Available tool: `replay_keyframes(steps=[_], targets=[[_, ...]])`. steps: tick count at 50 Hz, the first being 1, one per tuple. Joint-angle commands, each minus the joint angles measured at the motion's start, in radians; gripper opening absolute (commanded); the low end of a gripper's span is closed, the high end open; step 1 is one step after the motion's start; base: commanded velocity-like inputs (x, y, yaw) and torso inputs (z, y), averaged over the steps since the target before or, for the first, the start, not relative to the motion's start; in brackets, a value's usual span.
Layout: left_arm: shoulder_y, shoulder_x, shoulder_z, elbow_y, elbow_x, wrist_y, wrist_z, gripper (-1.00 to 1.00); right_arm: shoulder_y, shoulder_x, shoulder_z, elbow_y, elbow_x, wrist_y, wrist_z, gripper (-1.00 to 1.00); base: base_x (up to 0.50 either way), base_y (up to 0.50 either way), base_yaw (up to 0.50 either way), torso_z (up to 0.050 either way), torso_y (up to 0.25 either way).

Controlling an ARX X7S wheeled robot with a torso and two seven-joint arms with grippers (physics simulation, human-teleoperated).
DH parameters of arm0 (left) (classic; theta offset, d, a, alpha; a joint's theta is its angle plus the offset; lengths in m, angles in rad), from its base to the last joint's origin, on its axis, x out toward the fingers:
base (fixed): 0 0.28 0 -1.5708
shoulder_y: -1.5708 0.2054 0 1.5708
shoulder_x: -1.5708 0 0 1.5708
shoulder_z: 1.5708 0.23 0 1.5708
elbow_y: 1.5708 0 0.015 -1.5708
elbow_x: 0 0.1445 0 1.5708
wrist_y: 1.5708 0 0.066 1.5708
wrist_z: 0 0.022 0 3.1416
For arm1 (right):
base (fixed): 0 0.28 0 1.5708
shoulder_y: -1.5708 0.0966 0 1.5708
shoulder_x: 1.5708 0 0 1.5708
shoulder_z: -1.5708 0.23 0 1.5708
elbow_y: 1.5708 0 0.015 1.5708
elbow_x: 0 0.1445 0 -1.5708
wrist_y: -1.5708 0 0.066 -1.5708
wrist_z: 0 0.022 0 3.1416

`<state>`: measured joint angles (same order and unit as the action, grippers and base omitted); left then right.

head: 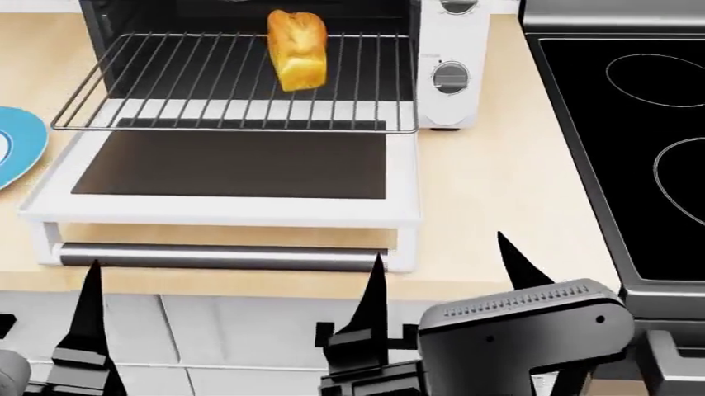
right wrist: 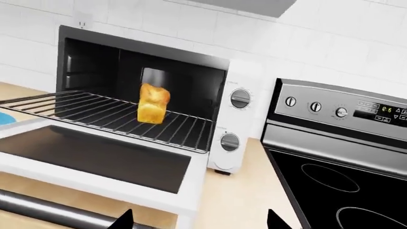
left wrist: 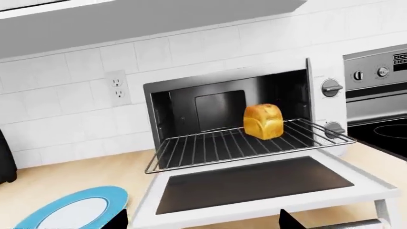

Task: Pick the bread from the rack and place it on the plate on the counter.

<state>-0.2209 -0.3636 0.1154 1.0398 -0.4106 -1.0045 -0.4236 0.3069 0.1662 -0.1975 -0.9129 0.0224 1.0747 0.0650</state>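
Note:
The bread lies on the pulled-out rack of an open toaster oven; it also shows in the left wrist view and the right wrist view. The plate lies on the counter left of the oven door, cut off by the frame edge; the left wrist view shows it too. My left gripper is open and empty, short of the door's front edge. My right gripper is open and empty, near the door's right corner. Dark fingers stand below the counter's front edge.
The oven's door lies folded down flat in front of the rack, with a bar handle at its front edge. The white control panel with knobs is right of the rack. A black stovetop lies at the right. A wall outlet sits behind.

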Motion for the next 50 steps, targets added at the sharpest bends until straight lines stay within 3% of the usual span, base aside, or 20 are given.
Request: replay_keyframes(steps=[1, 17, 25, 50], targets=[[-0.036, -0.061, -0.016, 0.004, -0.138, 0.016, -0.101, 1.00, 0.051, -0.015, 0.007, -0.051, -0.017, 0.076, -0.013, 1.00, 0.00, 0.00, 0.00, 0.047, 0.082], [-0.094, -0.212, 0.035, 0.004, -0.351, 0.098, -0.313, 1.00, 0.185, -0.017, -0.080, -0.134, -0.070, 0.209, -0.021, 1.00, 0.07, 0.00, 0.00, 0.047, 0.081], [-0.136, -0.298, 0.089, 0.004, -0.443, 0.158, -0.421, 1.00, 0.164, -0.163, -0.144, -0.134, -0.514, 0.197, -0.357, 1.00, 0.27, 0.00, 0.00, 0.047, 0.081], [-0.165, -0.397, 0.201, -0.003, -0.485, 0.274, -0.525, 1.00, 0.163, -0.164, -0.151, -0.134, -0.511, 0.195, -0.362, 1.00, 0.27, 0.00, 0.00, 0.047, 0.081]])
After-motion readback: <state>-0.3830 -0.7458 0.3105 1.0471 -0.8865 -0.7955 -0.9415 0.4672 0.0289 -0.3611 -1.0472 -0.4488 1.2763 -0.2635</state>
